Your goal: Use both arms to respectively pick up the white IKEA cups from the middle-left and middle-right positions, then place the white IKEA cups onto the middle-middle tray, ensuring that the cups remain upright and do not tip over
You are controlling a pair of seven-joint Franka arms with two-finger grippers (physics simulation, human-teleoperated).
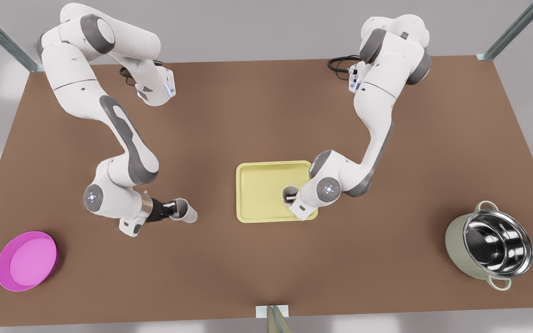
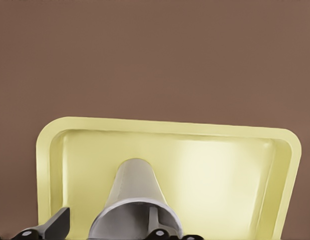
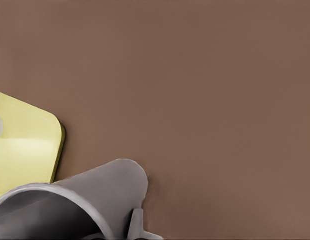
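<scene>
Over the pale yellow tray (image 1: 259,189) the front view's right arm carries my left gripper (image 1: 291,198). A white cup (image 1: 288,191) stands upright on the tray's side nearest that arm. In the left wrist view the cup (image 2: 137,192) rests base down on the tray (image 2: 220,170). My left gripper (image 2: 105,224) is open, one finger inside the rim, the other outside with tray showing between it and the wall. The front view's left arm has my right gripper (image 1: 172,210) shut on the second cup (image 1: 186,212), beside the tray. Its cup (image 3: 102,192) leans over bare table near a tray corner (image 3: 24,150).
A round magenta bowl (image 1: 27,261) lies near the table's front corner at the front view's left. A big steel-lined pale green pot (image 1: 490,245) stands at the front right. Brown table stretches open behind the tray, between the two arm bases.
</scene>
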